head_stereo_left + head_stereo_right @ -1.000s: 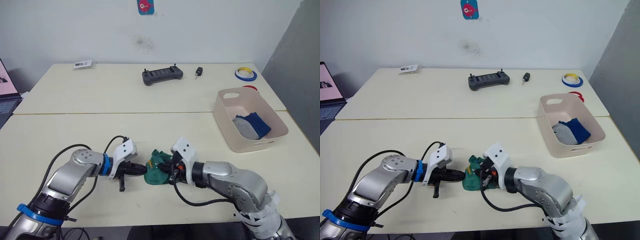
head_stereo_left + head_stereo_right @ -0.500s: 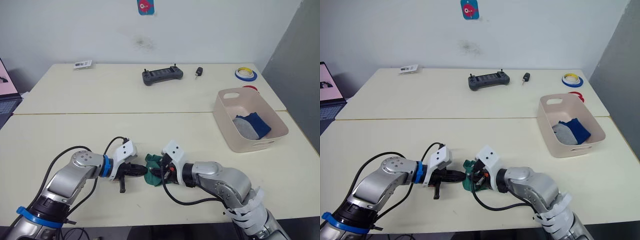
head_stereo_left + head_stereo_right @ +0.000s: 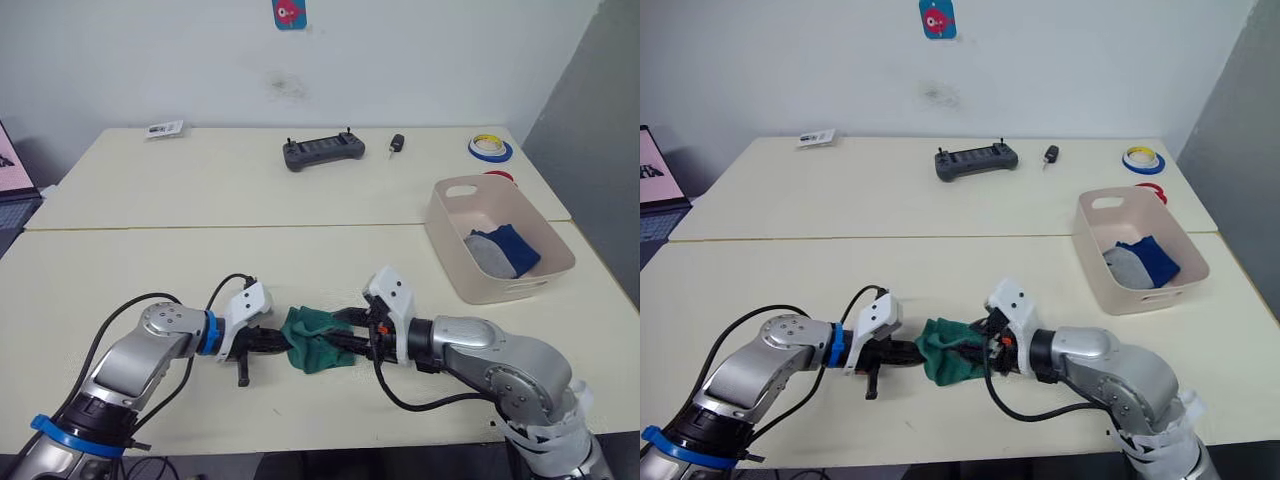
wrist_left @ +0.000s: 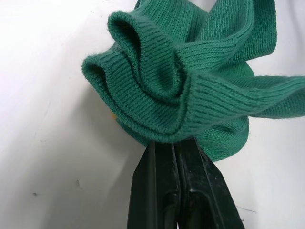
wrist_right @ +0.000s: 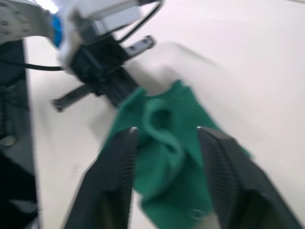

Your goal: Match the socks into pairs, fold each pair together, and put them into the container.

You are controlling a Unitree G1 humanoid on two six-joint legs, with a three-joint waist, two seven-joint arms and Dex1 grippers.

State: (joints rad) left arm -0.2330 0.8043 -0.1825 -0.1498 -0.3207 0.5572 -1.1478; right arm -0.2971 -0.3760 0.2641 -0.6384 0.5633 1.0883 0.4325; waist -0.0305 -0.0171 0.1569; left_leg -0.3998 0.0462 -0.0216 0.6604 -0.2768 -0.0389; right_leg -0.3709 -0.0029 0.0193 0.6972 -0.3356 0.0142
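The left gripper [image 3: 282, 343] has its jaws closed on the cuffs of the green pair [image 3: 312, 340], which lies bunched on the bench [image 3: 150, 270] near its front edge, between the arms. The right gripper [image 3: 350, 345] reaches in from 3 o'clock, jaws spread around the bundle. Folding looks to be the step in hand; next, tuck it and carry it to the container [image 3: 500, 290] at 2 o'clock. The bundle's long axis runs roughly 9 to 3, cuffs toward 9.
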